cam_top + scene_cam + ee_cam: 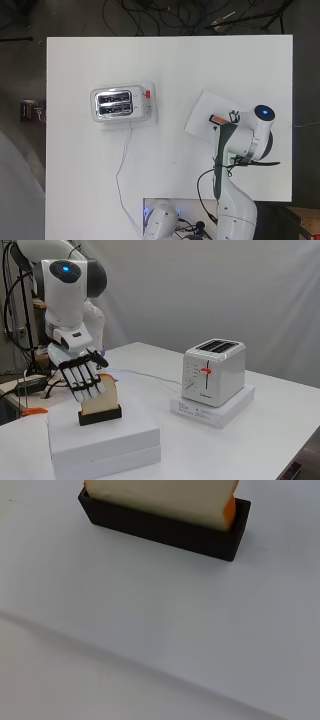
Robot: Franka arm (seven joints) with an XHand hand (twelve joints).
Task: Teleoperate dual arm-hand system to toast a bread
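At the lower left of the side view, the bread slice (pixel 102 396) stands upright in a black holder (pixel 100 415) on top of a stacked white box (pixel 107 440), and the robot hand (pixel 82 375) hangs against the slice's near face with its fingers (pixel 86 382) straight and pointing down, not curled round anything. Whether they actually touch the bread or only sit just in front of it cannot be told from this angle. The wrist view shows the same slice seated in its holder, so it has not been lifted. At the right centre of the side view the toaster (pixel 214 371) rests on its own flat white box (pixel 212 407), well apart from the bread; in the overhead view, where it sits left of centre, both slots look empty. Its red lever (pixel 205 371) appears to sit high in its track, which suggests it has not been pressed. By this reading the task is at its very start: grasping the slice, carrying it across the worktop (pixel 165 65), dropping it into a slot and pushing the lever down all remain.
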